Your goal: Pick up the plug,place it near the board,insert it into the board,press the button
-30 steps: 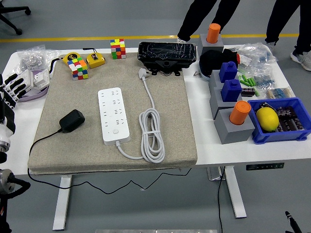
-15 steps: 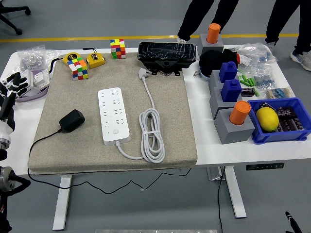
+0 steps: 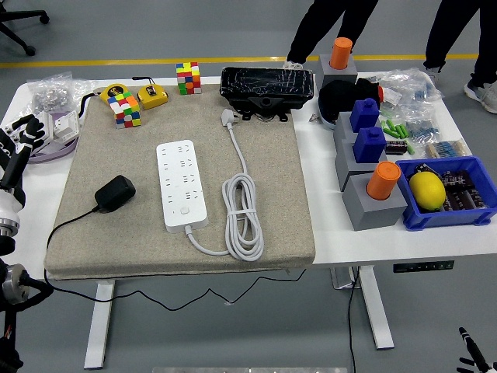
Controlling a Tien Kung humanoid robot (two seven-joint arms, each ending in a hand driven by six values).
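One black plug (image 3: 115,193), one white board (image 3: 182,183) and two colour cubes (image 3: 125,110) we count on the mat (image 3: 279,202), our left hand (image 3: 17,144) closing a little.

I see a grey floor (image 3: 194,334) under a white table (image 3: 353,241) with white legs. A yellow line (image 3: 155,61) runs across the floor beyond the table's far edge. At the top left, part of a black office chair base (image 3: 17,31) shows. Two people's dark trouser legs (image 3: 326,27) and shoes stand at the far side. The light looks even, with soft shadows.
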